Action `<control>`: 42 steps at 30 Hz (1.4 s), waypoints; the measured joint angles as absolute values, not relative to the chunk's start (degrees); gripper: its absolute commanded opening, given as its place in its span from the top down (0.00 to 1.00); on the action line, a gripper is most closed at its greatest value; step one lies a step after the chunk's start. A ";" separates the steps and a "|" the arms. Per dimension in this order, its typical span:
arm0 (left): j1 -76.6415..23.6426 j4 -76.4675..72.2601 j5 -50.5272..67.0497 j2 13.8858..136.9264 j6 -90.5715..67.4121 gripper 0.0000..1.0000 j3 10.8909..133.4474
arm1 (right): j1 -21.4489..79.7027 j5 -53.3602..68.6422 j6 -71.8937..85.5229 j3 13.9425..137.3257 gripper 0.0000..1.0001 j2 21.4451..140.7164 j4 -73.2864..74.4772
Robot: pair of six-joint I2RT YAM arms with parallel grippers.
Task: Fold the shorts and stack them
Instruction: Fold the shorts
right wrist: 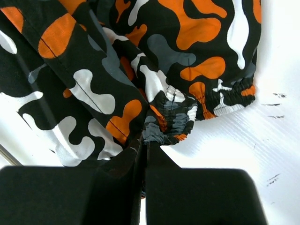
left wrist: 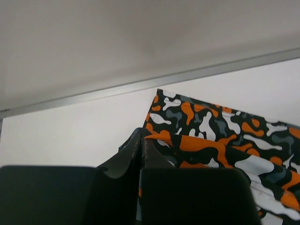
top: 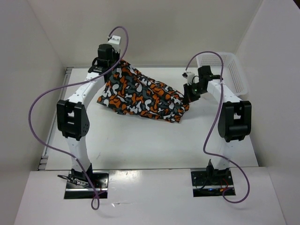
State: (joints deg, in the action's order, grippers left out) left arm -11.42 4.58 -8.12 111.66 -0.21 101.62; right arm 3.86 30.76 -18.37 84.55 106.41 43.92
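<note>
The shorts [top: 140,96] look soft, light and floppy, so they will likely sag and bend easily. The corners and the stretchy edge seem the best spots to hold. The left pincer [left wrist: 142,137] is pressed tight on one corner. The right pincer [right wrist: 143,140] pinches the bunched stretchy edge. The shorts' long way runs from one pincer to the other, over the tabletop [top: 140,145].
</note>
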 measured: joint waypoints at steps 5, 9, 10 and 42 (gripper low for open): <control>-12.58 2.07 -9.91 117.58 -0.21 0.94 106.61 | 3.84 29.30 -15.33 84.55 0.78 107.02 43.16; -12.69 1.67 -10.98 120.97 -0.19 0.86 108.47 | 3.84 26.24 -11.16 84.60 0.54 107.02 41.19; -12.69 1.63 -11.31 121.71 -0.10 0.83 108.64 | 3.84 24.95 -9.93 84.82 0.50 107.02 40.88; -6.90 25.36 -14.98 118.19 -0.12 0.05 90.15 | 20.18 1.96 -12.10 92.47 1.00 119.44 29.85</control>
State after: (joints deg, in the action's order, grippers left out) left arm -6.90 25.36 -14.98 118.19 -0.12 90.15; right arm 20.18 1.96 -12.10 92.47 119.44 29.85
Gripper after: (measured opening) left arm 0.938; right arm 0.007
